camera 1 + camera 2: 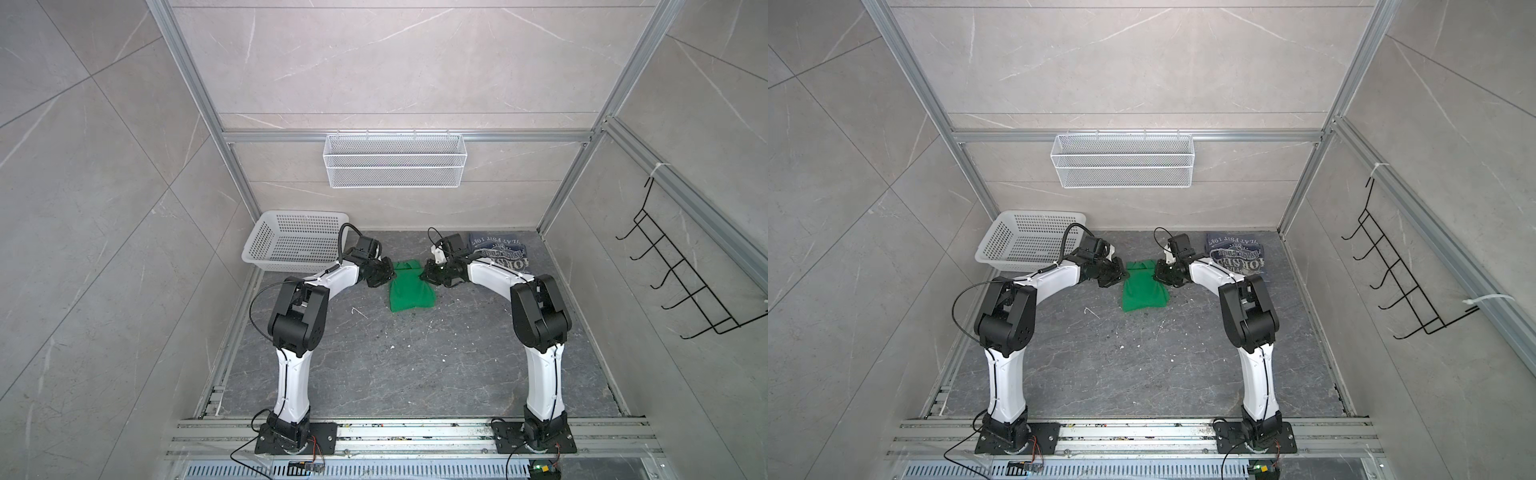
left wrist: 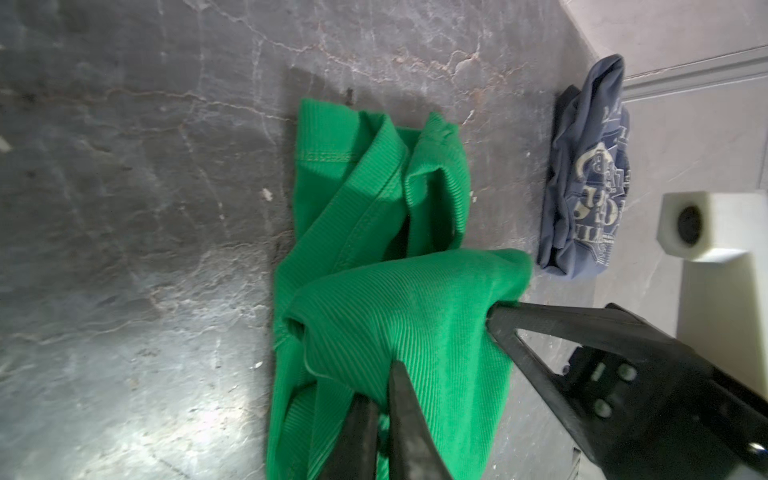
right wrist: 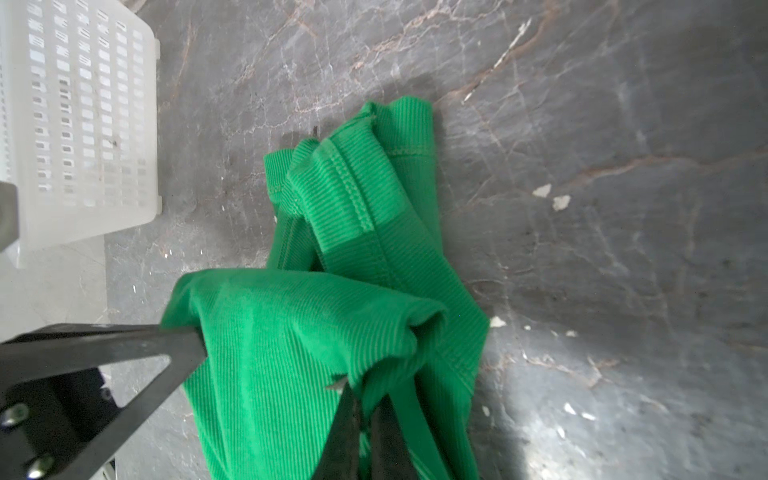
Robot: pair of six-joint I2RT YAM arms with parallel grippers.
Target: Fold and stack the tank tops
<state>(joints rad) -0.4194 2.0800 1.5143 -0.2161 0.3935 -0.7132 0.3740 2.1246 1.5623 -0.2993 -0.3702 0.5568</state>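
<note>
Up front, the dark marbled table point(image 1: 374, 374), flecked with pale chips. Further in, about midway between the two arms in both top views, the green tank top point(image 1: 412, 296) point(image 1: 1144, 296) — near hem flat on the table, far part gathered and raised.

Clamped on that raised part from the left by the left gripper point(image 1: 390, 272): in the left wrist view, fingers point(image 2: 405, 428) closed together with ribbed green cloth pinched between them. Gripped likewise from the right by the right gripper point(image 1: 425, 274), shut on the opposite end of the same fold. Stretched between the two pinches, a short bridge of cloth clear of the table. Just beyond it, straps and neckline lying crumpled on the stone.

Farther back on the right, beside the right forearm and partly hidden by it, the slate-blue tank top point(image 1: 500, 253) — folded, white lettering up, not touching the green one. Opposite, at the far left corner, a white perforated basket point(image 1: 291, 243) sitting on the table. Farthest of all, hung on the back wall, a white wire basket point(image 1: 395, 160).
</note>
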